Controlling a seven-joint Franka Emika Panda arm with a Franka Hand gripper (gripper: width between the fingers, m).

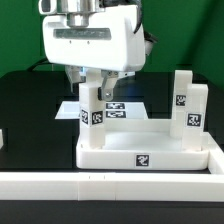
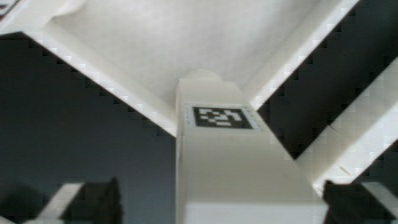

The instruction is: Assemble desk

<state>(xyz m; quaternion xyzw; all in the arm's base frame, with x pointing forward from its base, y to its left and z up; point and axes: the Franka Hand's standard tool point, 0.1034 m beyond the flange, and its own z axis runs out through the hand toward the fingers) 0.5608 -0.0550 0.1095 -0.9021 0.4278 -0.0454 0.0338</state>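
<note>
Covering the table is a black mat, green wall behind. At centre, against the white rail, sits the desk slab, one leg standing at 9 o'clock and two at 3 o'clock. The gripper straddles the 9 o'clock leg, fingers seemingly apart.

Large white plastic slab with raised rim on black table, against long white rail. Three short white block legs upright on slab: one at exterior view's left, two at right. Flat marker board behind slab.

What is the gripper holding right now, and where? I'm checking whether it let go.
Nothing: the gripper stands open around the upright leg, its fingers apart from the leg's sides.
</note>
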